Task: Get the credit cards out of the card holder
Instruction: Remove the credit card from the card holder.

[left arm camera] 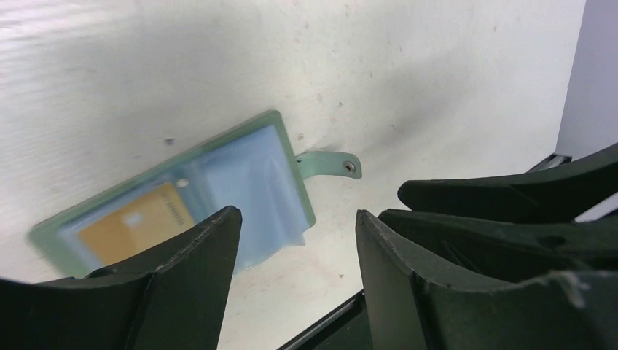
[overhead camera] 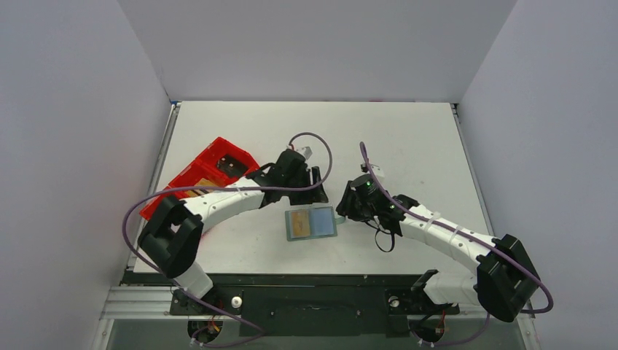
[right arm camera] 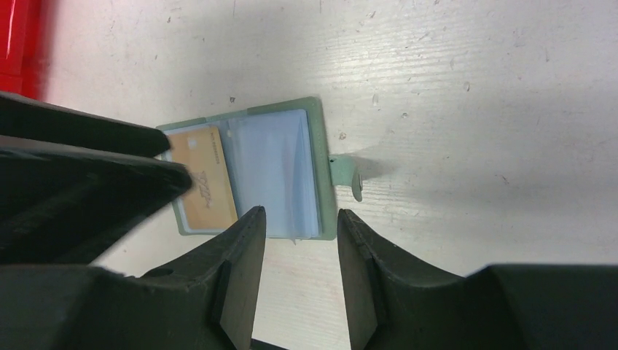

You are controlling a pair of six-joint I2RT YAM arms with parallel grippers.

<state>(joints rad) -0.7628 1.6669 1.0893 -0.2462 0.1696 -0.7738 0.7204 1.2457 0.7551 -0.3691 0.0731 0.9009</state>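
The grey-green card holder (overhead camera: 312, 238) lies open and flat on the table between both grippers. A tan-gold card (overhead camera: 296, 222) sits in its left half. Bluish sleeve pages (overhead camera: 323, 221) cover its right half, and I cannot tell a separate blue card among them. My left gripper (overhead camera: 315, 192) is open and empty just beyond the holder. My right gripper (overhead camera: 347, 209) is open and empty at the holder's right edge, by the side tab. The holder (left arm camera: 218, 140), card (left arm camera: 135, 227) and gripper (left arm camera: 299, 219) show in the left wrist view. The right wrist view shows the holder (right arm camera: 323, 146), card (right arm camera: 204, 179), tab (right arm camera: 348, 171) and gripper (right arm camera: 301, 215).
A long red tray (overhead camera: 191, 182) stands at the left beside the left arm, with a dark flat item (overhead camera: 233, 165) in its far end. Its corner shows in the right wrist view (right arm camera: 18, 44). White walls enclose the table on three sides.
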